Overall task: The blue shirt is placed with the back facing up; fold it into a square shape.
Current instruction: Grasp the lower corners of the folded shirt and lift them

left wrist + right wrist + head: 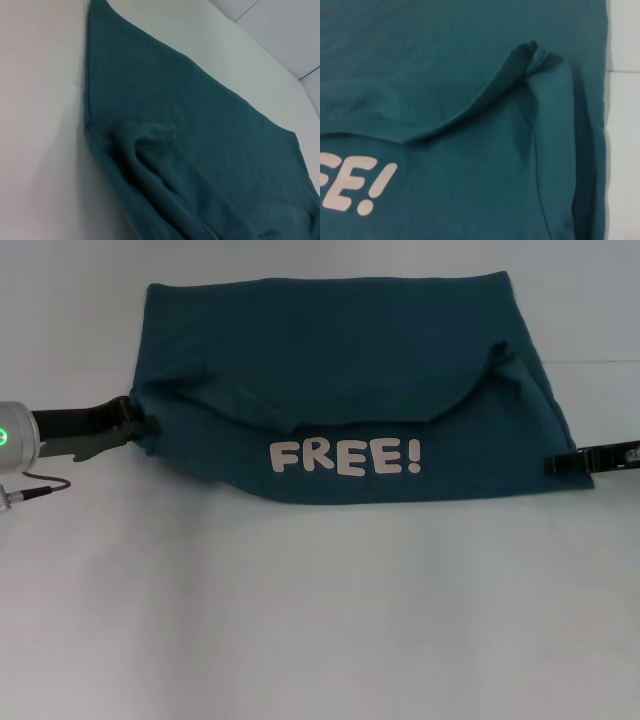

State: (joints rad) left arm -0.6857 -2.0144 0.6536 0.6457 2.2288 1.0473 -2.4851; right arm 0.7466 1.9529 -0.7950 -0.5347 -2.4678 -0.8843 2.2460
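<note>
Blue shirt (350, 370) lies long axis left–right on counter (320, 620); we flank it — left tool (135, 425), right tool (560, 464) at opposite edges; left pinches the cloth, right's pinch state unclear.

A plain white table (320, 620) fills the head view from 9 o'clock round to 3 o'clock. In the left wrist view, thin dark seams (306, 75) cross the pale surface toward 2 o'clock. In the right wrist view a faint line (622, 71) runs at 3 o'clock.
</note>
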